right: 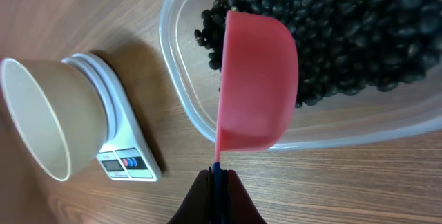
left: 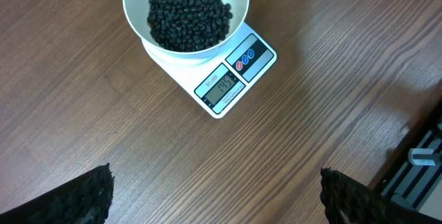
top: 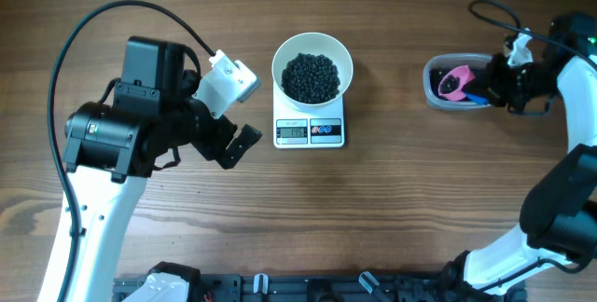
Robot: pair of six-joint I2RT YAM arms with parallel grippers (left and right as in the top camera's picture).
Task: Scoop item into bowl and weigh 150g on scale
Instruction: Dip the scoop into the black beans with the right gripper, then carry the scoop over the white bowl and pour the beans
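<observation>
the tabletop [left: 331, 79] is matt brown wood with visible grain. the bowl [left: 135, 6] looks smooth, white and faintly shiny. the beans [left: 188, 13] are glossy black. the scale [left: 231, 79] is smooth white plastic. the tub [right: 185, 106] is clear plastic, the scoop [right: 257, 86] smooth matt pink plastic.

The table carried one white bowl [top: 312, 41], one white scale [top: 310, 131], one clear tub [top: 434, 88] and one pink scoop [top: 454, 83]. The scale bore one grey display [left: 222, 86] and three round buttons [left: 240, 64]. The black beans [top: 311, 76], far too many to count, lay in two heaps, one in the bowl and one in the tub. There were two grippers, the left gripper [left: 217, 203] and the right gripper [right: 217, 182].
</observation>
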